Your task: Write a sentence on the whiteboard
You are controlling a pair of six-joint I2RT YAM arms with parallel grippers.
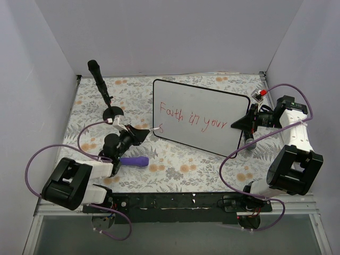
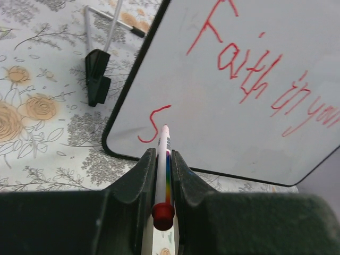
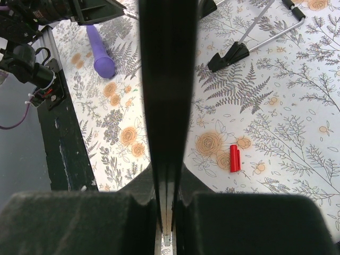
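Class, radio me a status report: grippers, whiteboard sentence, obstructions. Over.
Left gripper shut on marker, tip by the S. Right gripper shut on whiteboard edge. Sentence: Faith in your, S. Red cap loose, off the board.

A desk (image 1: 186,170) covered in a pale cloth printed with orange roses and grey ferns sits between plain white walls (image 1: 159,37) on 3 sides. At the far left, a slim black stick on a round black base (image 1: 100,79) stands tilted. A purple cylindrical handle (image 1: 134,161) lies flat at the near left. 1 small red plastic cap (image 3: 235,158) lies on the cloth, well apart from it. A white marker pen (image 2: 163,154) shows a rainbow stripe and a red end.
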